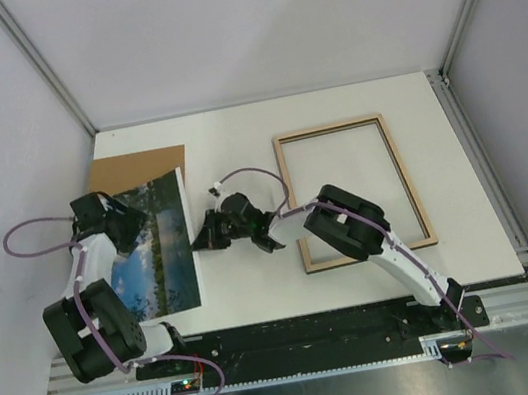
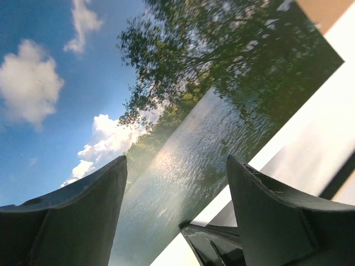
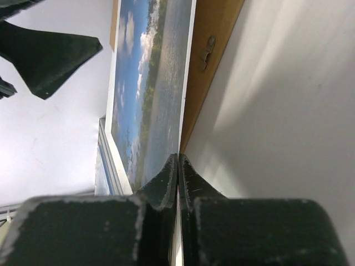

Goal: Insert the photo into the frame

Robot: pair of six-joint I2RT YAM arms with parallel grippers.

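Nearest me, at about eight o'clock on the table (image 1: 232,127), the left gripper (image 2: 176,160) hangs just above the photo (image 1: 156,251) with its dark, wedge-shaped jaws spread and nothing between them. Just right of it, the right gripper (image 3: 177,158) reaches across from the other arm and has its jaws pressed tight on the photo's thin right edge, which looks tipped up off the table. The print is a glossy rectangular sheet, face up: blue sky, puffy white cloud, dark green trees, rippled water. Over at three o'clock, well apart from it, the frame (image 1: 354,187) lies flat with its pale wood side up, a slim rectangle with nothing in its opening; I cannot tell whether a pane is there. Farther off, at eleven o'clock, a matte brown backing board (image 1: 133,169) with a small metal clip (image 3: 208,49) peeks from behind the print. So I'd say the photo is only picked up; carrying it over and seating it remain.
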